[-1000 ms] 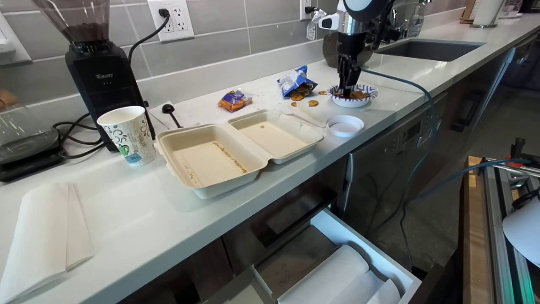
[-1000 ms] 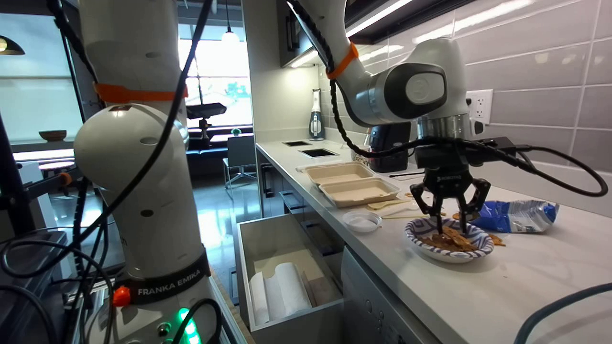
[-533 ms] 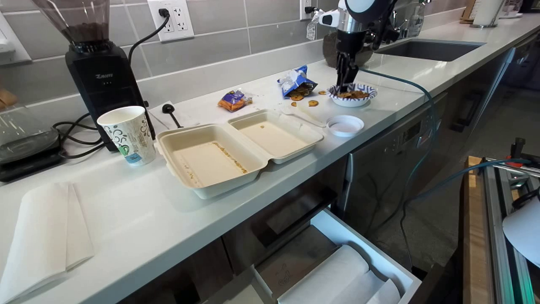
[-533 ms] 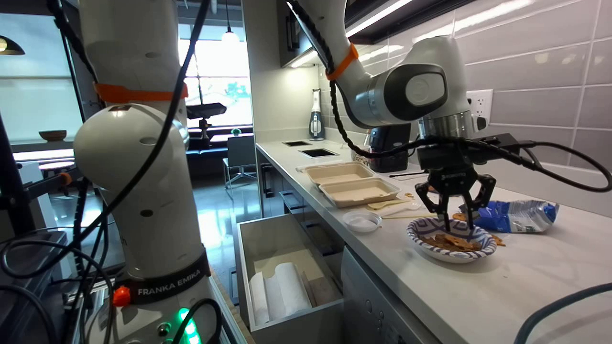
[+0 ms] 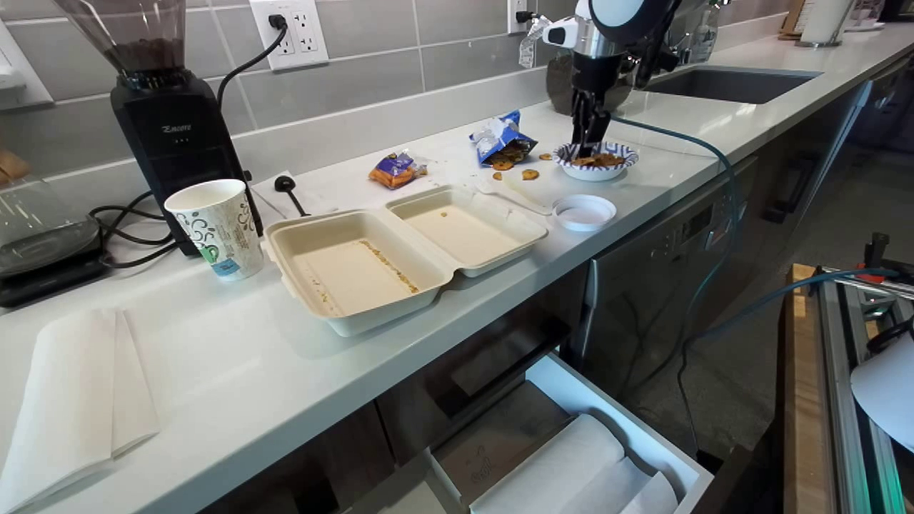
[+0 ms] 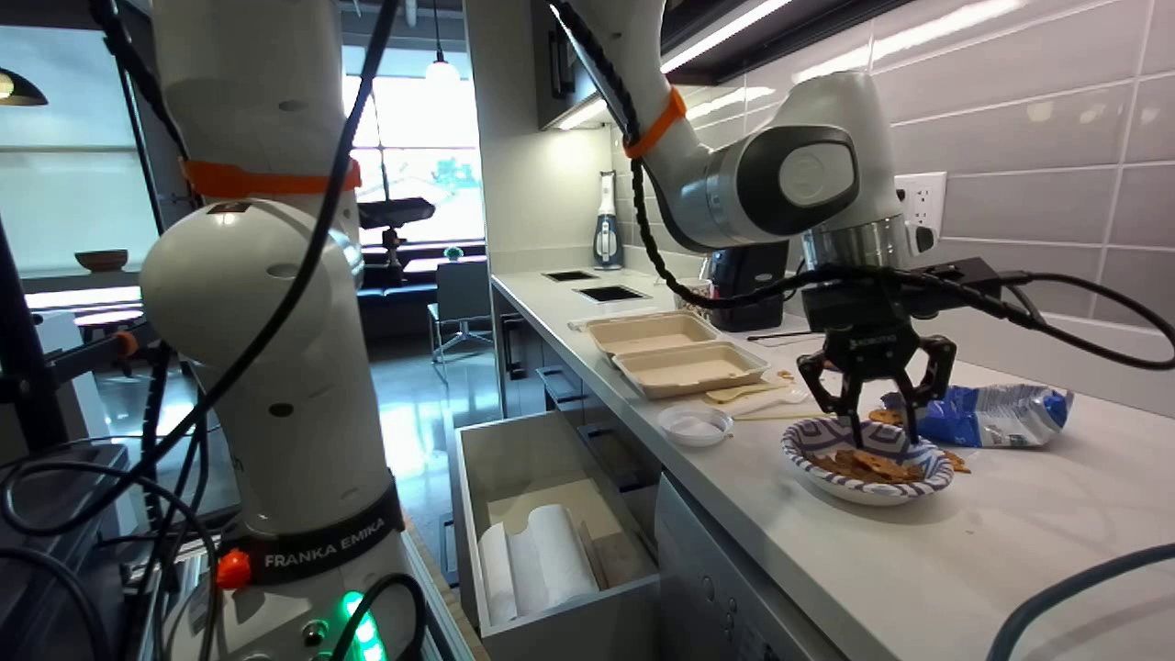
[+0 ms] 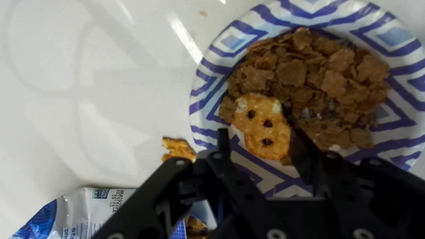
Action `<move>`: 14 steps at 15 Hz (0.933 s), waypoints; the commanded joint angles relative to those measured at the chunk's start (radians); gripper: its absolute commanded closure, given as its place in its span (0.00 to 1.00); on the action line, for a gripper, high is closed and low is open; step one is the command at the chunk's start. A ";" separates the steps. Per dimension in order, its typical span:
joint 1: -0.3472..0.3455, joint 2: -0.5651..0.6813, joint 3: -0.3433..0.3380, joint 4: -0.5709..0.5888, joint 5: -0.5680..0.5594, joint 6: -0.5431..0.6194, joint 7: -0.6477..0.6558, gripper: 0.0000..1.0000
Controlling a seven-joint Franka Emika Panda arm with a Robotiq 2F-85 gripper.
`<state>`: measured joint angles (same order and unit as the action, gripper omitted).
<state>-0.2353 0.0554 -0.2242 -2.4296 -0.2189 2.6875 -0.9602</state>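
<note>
One flat cracker (image 7: 262,127) shows plainly in the wrist view: golden-orange, a little darker along its near edge, rounded at that end, with three small dark holes and two pale spots at its far corners. It lies toward the near left of a paper bowl (image 7: 212,76), white with blue zigzags and diamonds, against a heap of ragged brown flakes (image 7: 294,73) that fills the far and right parts. The gripper (image 7: 260,134) stands partly open above, its fingers (image 7: 223,141) to either side of the cracker, a gap showing on the left; whether the right finger touches it cannot be told, and nothing appears gripped. Just left of the bowl, a broken piece (image 7: 178,148) rests on the counter (image 7: 116,116), with a blue and silver bag (image 7: 83,212) nearer. In an exterior view, the fingers point down within the bowl's rim, apart from each other; a round white dish (image 6: 695,426) sits to the left, and farther off an open takeout container (image 6: 693,370). In an exterior view, loose crackers (image 5: 530,174) lie by the bag's open mouth, while a purple packet (image 5: 395,170) lies, and a paper cup (image 5: 218,228) stands, farther left.
</note>
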 commanded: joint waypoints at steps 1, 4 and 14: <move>-0.008 -0.015 -0.011 -0.045 -0.062 0.038 0.019 0.44; -0.011 -0.016 -0.016 -0.059 -0.085 0.044 0.016 0.46; -0.009 0.001 -0.013 -0.077 -0.106 0.120 0.022 0.51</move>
<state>-0.2424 0.0553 -0.2372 -2.4872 -0.3012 2.7698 -0.9589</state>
